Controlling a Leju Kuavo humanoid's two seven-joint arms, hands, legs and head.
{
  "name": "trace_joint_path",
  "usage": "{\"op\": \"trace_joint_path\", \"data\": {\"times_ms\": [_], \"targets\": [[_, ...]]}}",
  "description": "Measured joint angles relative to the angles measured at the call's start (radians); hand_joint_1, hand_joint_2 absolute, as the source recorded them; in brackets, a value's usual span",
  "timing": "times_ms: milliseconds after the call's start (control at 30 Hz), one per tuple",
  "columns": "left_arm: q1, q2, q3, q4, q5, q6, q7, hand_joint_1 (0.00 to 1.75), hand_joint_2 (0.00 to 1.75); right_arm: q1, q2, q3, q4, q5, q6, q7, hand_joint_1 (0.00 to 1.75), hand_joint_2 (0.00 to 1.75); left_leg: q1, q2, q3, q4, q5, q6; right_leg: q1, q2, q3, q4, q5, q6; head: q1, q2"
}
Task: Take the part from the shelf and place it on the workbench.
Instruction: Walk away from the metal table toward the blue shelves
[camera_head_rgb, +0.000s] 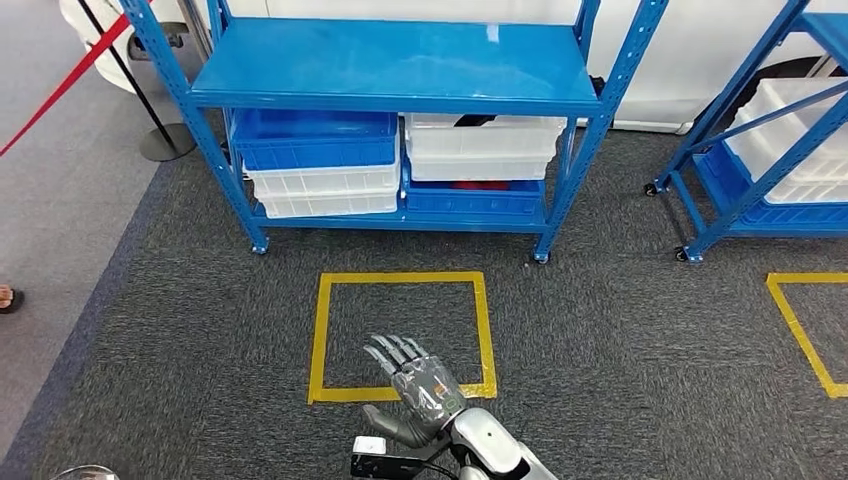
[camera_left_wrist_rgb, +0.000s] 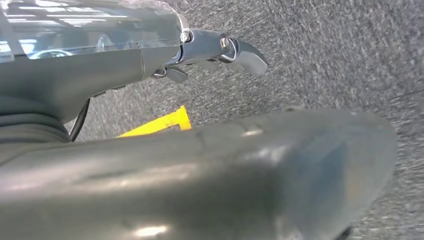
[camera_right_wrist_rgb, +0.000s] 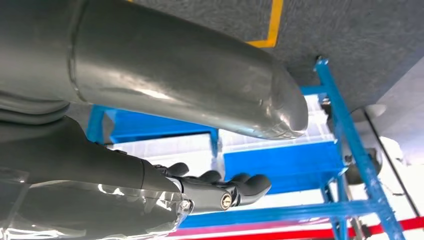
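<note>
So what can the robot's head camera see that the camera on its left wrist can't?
The head view alone shows the blue metal shelf rack with its white plastic bins and blue plastic bins, a red barrier tape on a post, and the right hand raised with nothing in it, fingers apart. The left wrist view alone shows the left hand, close up over the floor, holding nothing that I can see. Both show the dark grey carpet and the yellow tape square on it.
</note>
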Motion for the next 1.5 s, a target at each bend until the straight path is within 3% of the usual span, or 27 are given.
{"op": "trace_joint_path", "data": {"times_ms": [33, 67, 100, 133, 200, 233, 267, 367, 433, 667, 1033, 1233, 1367, 1433, 1500], "targets": [[-0.001, 0.0, 0.0, 0.0, 0.0, 0.0, 0.0, 0.0, 0.0, 0.004, -0.001, 0.0, 0.0, -0.007, 0.0, -0.003, 0.0, 0.0, 0.0, -0.005, 0.0, 0.0, 0.0, 0.002, 0.0, 0.009, -0.034, 0.066, -0.023, 0.002, 0.0, 0.0], [-0.001, 0.0, 0.0, 0.0, 0.0, 0.0, 0.0, 0.0, 0.0, 0.008, -0.003, 0.0, 0.0, -0.013, 0.0, -0.006, 0.0, 0.0, -0.001, -0.01, 0.0, 0.0, -0.001, 0.002, 0.0, 0.013, -0.059, 0.107, -0.029, 0.002, 0.0, 0.0], [0.0, 0.0, 0.0, 0.0, 0.001, 0.0, 0.0, 0.0, 0.0, 0.01, -0.004, 0.0, 0.0, -0.018, 0.0, -0.009, 0.0, 0.0, -0.001, -0.016, 0.001, 0.001, -0.001, 0.002, 0.0, 0.014, -0.066, 0.112, -0.015, 0.002, 0.0, 0.0], [0.0, 0.0, 0.0, 0.0, 0.002, 0.0, 0.0, 0.0, 0.0, 0.012, -0.004, 0.0, 0.0, -0.022, 0.0, -0.011, 0.0, 0.0, -0.001, -0.022, 0.003, 0.001, -0.002, 0.001, -0.001, 0.014, -0.055, 0.079, 0.016, 0.001, 0.0, 0.0], [0.0, 0.0, 0.0, 0.0, 0.002, 0.0, -0.001, 0.0, 0.0, 0.012, -0.004, 0.0, 0.0, -0.025, 0.0, -0.015, 0.0, 0.0, -0.002, -0.032, 0.006, 0.005, -0.006, -0.005, -0.001, 0.02, 0.003, -0.058, 0.091, -0.006, 0.0, 0.0], [0.0, 0.0, 0.0, 0.0, 0.002, 0.0, -0.001, 0.0, 0.0, 0.012, -0.004, 0.0, 0.0, -0.025, 0.0, -0.016, 0.0, 0.0, -0.004, -0.036, 0.005, 0.008, -0.008, -0.01, 0.0, 0.023, 0.027, -0.114, 0.113, -0.009, 0.0, 0.0], [0.001, 0.0, 0.0, 0.0, 0.002, 0.0, -0.001, 0.0, 0.0, 0.013, -0.004, 0.0, 0.0, -0.025, 0.0, -0.018, 0.0, 0.0, -0.006, -0.039, 0.003, 0.011, -0.009, -0.014, 0.001, 0.026, 0.041, -0.15, 0.124, -0.012, 0.0, 0.0], [0.003, 0.002, 0.0, 0.0, 0.002, 0.0, -0.002, 0.0, 0.0, 0.016, -0.002, 0.0, -0.003, -0.025, 0.0, -0.02, 0.0, 0.0, -0.008, -0.041, -0.001, 0.015, -0.013, -0.012, 0.002, 0.028, 0.042, -0.165, 0.126, -0.015, 0.0, 0.0], [0.004, 0.002, 0.0, 0.0, 0.002, 0.0, -0.002, 0.0, 0.0, 0.016, 0.001, 0.0, -0.004, -0.025, 0.0, -0.02, 0.0, 0.0, -0.007, -0.039, 0.002, 0.011, -0.012, -0.01, 0.004, 0.028, 0.042, -0.165, 0.127, -0.019, 0.0, 0.0], [0.004, 0.003, 0.0, 0.0, 0.0, 0.001, -0.001, 0.0, 0.0, 0.024, 0.006, 0.0, -0.018, -0.014, -0.002, -0.015, 0.0, 0.0, -0.003, -0.039, 0.006, 0.003, -0.008, -0.028, 0.009, 0.027, 0.042, -0.164, 0.126, -0.029, 0.0, 0.0], [0.003, 0.003, -0.002, 0.0, -0.02, 0.006, 0.009, 0.0, 0.0, 0.047, 0.012, 0.0, -0.055, 0.003, 0.009, -0.011, 0.0, 0.0, -0.003, -0.039, 0.004, 0.005, -0.008, -0.033, 0.008, 0.027, 0.043, -0.164, 0.126, -0.029, 0.0, 0.0], [0.002, 0.003, -0.002, 0.0, -0.021, 0.006, 0.009, 0.0, 0.0, 0.05, 0.014, 0.0, -0.055, 0.003, 0.027, -0.011, 0.0, 0.0, -0.006, -0.039, -0.001, 0.017, -0.014, -0.022, 0.004, 0.027, 0.043, -0.165, 0.128, -0.021, 0.0, 0.0], [0.001, 0.003, -0.002, 0.0, -0.02, 0.006, 0.007, 0.0, 0.0, 0.05, 0.017, 0.0, -0.055, -0.009, 0.045, -0.016, 0.0, 0.0, -0.003, -0.035, 0.006, 0.002, -0.006, -0.009, 0.002, 0.028, 0.044, -0.165, 0.127, -0.007, 0.0, 0.0], [0.0, 0.003, -0.002, 0.0, -0.02, 0.007, 0.006, 0.0, 0.0, 0.05, 0.018, 0.0, -0.055, -0.014, 0.049, -0.019, 0.0, 0.0, 0.002, -0.03, 0.015, -0.016, 0.004, -0.001, 0.002, 0.027, 0.023, -0.114, 0.092, 0.0, 0.0, 0.0], [-0.001, 0.002, -0.002, 0.0, -0.021, 0.009, 0.006, 0.0, 0.0, 0.051, 0.017, -0.001, -0.053, -0.014, 0.05, -0.016, 0.0, 0.0, 0.002, -0.026, 0.015, -0.018, 0.005, 0.001, -0.001, 0.026, -0.036, 0.008, 0.026, 0.007, 0.0, 0.0]]}}
